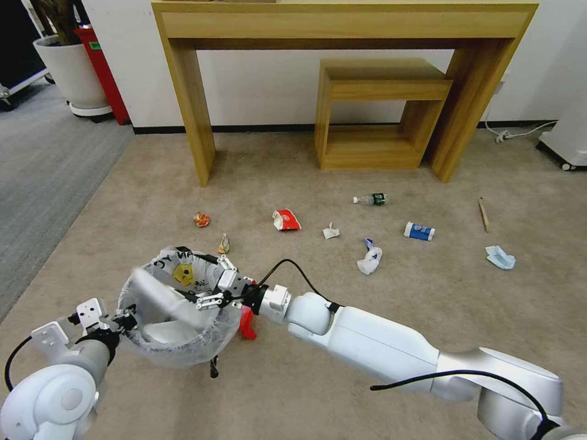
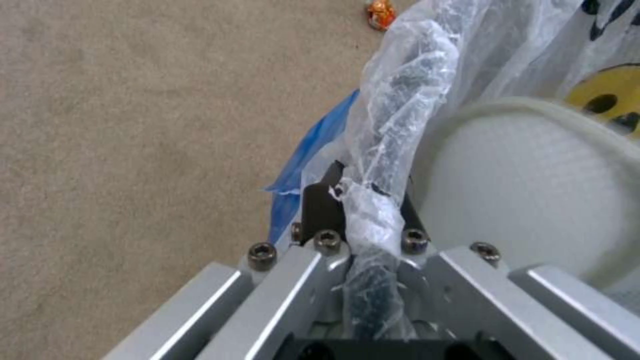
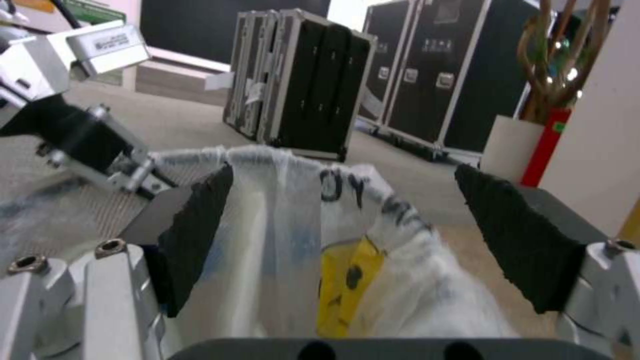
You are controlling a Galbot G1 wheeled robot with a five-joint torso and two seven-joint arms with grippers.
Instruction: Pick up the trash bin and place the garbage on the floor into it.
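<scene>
The trash bin (image 1: 183,345), lined with a crinkly white bag (image 2: 427,75), hangs above the beige floor (image 1: 379,342). My left gripper (image 1: 125,321) is shut on its near rim (image 2: 370,210). My right gripper (image 1: 215,284) hovers open over the far rim, its black pads (image 3: 200,240) wide apart above the bag's yellow mark (image 3: 343,285). A white slipper (image 2: 533,190) lies inside the bin. Garbage is scattered ahead: an orange wrapper (image 1: 202,219), a small wrapper (image 1: 224,244), a red-white carton (image 1: 286,219), crumpled paper (image 1: 331,231), a bottle (image 1: 370,199), a blue-white carton (image 1: 419,231), a white crumpled bag (image 1: 369,259), a wooden stick (image 1: 483,214) and a blue mask (image 1: 500,257).
A wooden desk (image 1: 342,24) with a low wooden shelf (image 1: 379,116) under it stands against the far wall. A white planter (image 1: 70,73) and a red post (image 1: 104,70) are at the far left, beside darker grey carpet (image 1: 43,171). A red piece (image 1: 247,324) shows under my right wrist.
</scene>
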